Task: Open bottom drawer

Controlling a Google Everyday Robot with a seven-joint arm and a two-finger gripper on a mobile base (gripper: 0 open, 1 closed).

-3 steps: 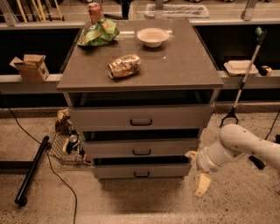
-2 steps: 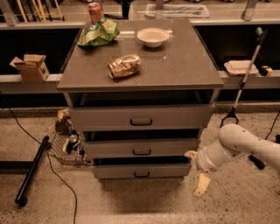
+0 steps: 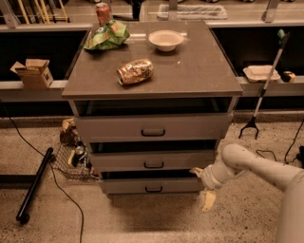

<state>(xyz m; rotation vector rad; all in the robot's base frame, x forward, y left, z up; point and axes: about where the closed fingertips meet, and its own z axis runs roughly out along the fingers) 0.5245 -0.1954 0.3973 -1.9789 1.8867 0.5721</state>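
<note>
The grey cabinet has three drawers. The bottom drawer [image 3: 128, 186] is the lowest and narrowest, with a small dark handle [image 3: 153, 189] at its centre. A dark gap shows above its front. My gripper [image 3: 202, 186] is at the drawer's right end, near the floor, on a white arm [image 3: 256, 166] that comes in from the lower right. Its cream fingers [image 3: 208, 200] are spread apart and hold nothing. One finger points toward the drawer's upper right corner and the other hangs down. The gripper is well to the right of the handle.
The cabinet top [image 3: 199, 71] carries a crushed can [image 3: 135, 71], a white bowl [image 3: 166, 40], a green bag [image 3: 107, 35] and a red can [image 3: 102, 13]. A wire basket [image 3: 71, 159] and a black pole [image 3: 34, 185] lie on the left floor. A grabber stick [image 3: 263, 88] leans at the right.
My arm and gripper have shifted a little to the left, closer to the right end of the bottom drawer. The drawers have not moved.
</note>
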